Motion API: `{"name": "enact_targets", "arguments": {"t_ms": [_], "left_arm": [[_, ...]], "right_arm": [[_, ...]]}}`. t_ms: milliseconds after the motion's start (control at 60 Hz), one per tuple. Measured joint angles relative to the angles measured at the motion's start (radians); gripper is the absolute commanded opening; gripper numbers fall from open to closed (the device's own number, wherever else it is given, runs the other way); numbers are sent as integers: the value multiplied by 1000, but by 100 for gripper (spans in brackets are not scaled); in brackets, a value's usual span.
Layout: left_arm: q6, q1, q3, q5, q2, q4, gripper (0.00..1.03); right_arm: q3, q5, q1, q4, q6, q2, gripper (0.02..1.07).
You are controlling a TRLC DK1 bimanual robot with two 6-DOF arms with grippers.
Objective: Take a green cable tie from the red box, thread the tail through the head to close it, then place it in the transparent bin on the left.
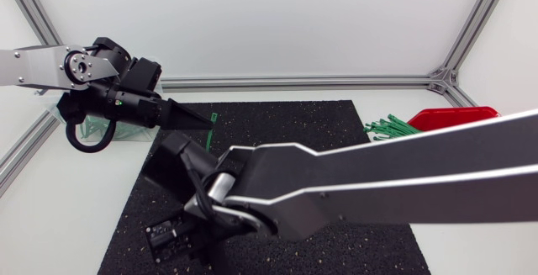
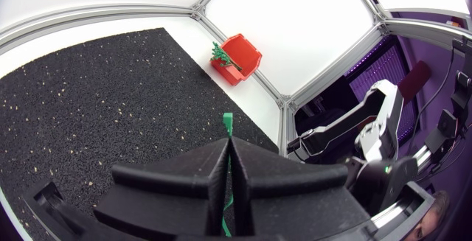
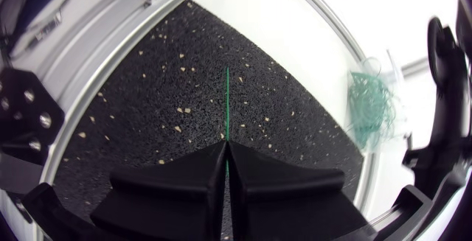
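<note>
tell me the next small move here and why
Probably ease the right fingers over so their tail lines up with the head. The left fingers are shut on a green cable tie with its head poking out; the right hold a thin green tail, not yet threaded.

A green cable tie (image 2: 228, 123) is pinched between the closed fingers of the left gripper (image 2: 228, 144) at the far left, its small square head poking out just past the fingertips. A thin, straight green tail (image 3: 227, 97) runs forward from the pressed-together fingers of the right gripper (image 3: 226, 145); whether the two are one tie cannot be told. The red box (image 1: 454, 117) sits at the far right with loose green ties (image 1: 388, 127) spilling over its left edge, and the transparent bin (image 1: 130, 134) at the far left holds a tangle of looped green ties (image 3: 372, 101).
</note>
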Motion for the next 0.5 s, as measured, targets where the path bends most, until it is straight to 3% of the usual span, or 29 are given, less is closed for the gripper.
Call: {"name": "enact_targets", "arguments": {"t_ms": [217, 367, 500], "left_arm": [[-5, -47, -7, -25, -67, -5, 3], [-26, -72, -28, -50, -127, 7, 3], [-124, -102, -98, -100, -196, 154, 3]], "right_arm": [[174, -373, -190, -357, 348, -2, 8], [203, -549, -245, -489, 563, -3, 8], [227, -666, -293, -586, 743, -16, 8]]}}
